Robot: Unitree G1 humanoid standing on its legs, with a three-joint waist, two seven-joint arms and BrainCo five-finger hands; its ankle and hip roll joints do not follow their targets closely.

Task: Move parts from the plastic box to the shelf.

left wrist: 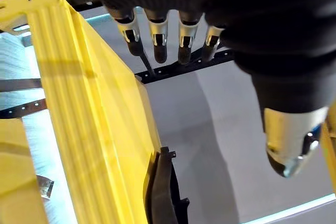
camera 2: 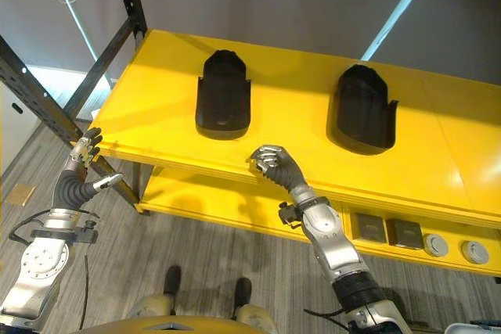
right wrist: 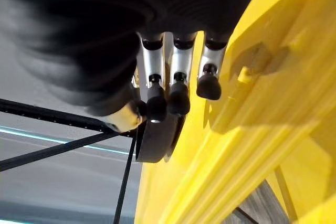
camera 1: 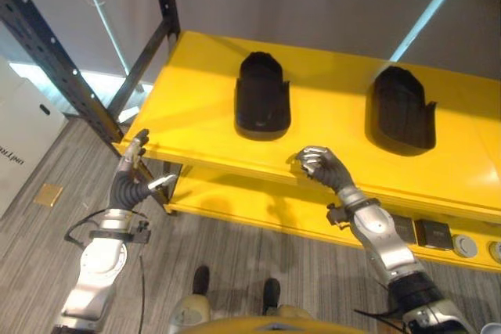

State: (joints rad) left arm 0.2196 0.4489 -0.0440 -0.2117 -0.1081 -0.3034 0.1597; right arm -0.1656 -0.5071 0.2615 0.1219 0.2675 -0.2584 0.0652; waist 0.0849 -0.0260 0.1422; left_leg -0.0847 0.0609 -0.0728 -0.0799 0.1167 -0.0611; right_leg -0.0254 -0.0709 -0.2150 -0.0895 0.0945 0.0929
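Two black moulded parts stand on the yellow shelf top (camera 1: 333,111), one left of centre (camera 1: 262,95) and one to its right (camera 1: 401,111). My right hand (camera 1: 325,166) hovers at the shelf's front edge between them, fingers curled with nothing in them. In the right wrist view its curled fingers (right wrist: 173,87) show close to the yellow shelf edge (right wrist: 252,103), with a black part (right wrist: 157,135) beyond. My left hand (camera 1: 129,174) is by the shelf's left front corner, fingers straight and thumb spread. Its fingers (left wrist: 157,40) point past the shelf edge (left wrist: 79,103) and a black part (left wrist: 163,192).
A lower yellow shelf carries dark square pieces (camera 1: 433,234) and grey round discs (camera 1: 464,246) at the right. A dark steel rack upright (camera 1: 55,60) stands at the shelf's left end. A white cardboard box (camera 1: 19,138) sits on the floor at far left.
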